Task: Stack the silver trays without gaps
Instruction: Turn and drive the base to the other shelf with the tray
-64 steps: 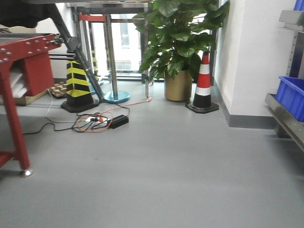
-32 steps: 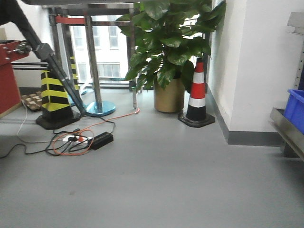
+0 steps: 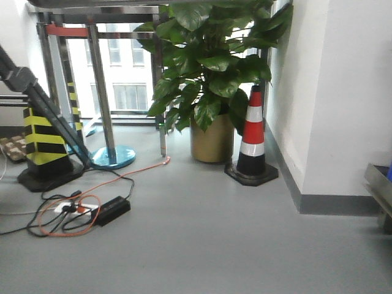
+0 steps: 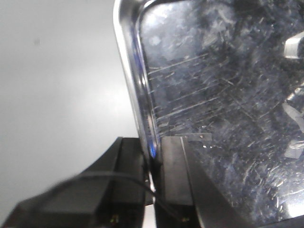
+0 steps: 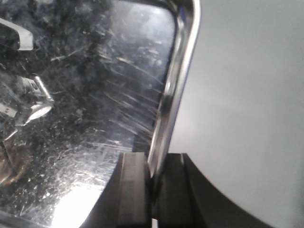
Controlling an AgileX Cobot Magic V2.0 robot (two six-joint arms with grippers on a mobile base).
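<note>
In the front view we see a grey floor (image 3: 202,245). Near its left edge stands a black-and-yellow striped post (image 3: 41,144), and just right of that a chrome stanchion on a round blue base (image 3: 113,157). An orange cable (image 3: 64,215) loops on the floor in front of them, beside a black power brick (image 3: 111,210). Further right stands a leafy green plant in a gold pot (image 3: 211,139), then a red-and-white traffic cone (image 3: 252,138) near a white wall (image 3: 349,92). A sliver of steel shelf (image 3: 378,180) shows at the right edge. In the left wrist view, the left gripper (image 4: 153,168) is pinched narrowly on the left rim of a shiny, scratched stainless-steel silver tray (image 4: 228,95), with one finger outside the rim and one inside the pan. The tray fills the right of that view over a plain pale grey surface (image 4: 57,71). In the right wrist view, the right gripper (image 5: 152,173) clamps the right rim of the silver tray (image 5: 85,95) the same way, and the pan spreads to the left. Both views show one tray.
</note>
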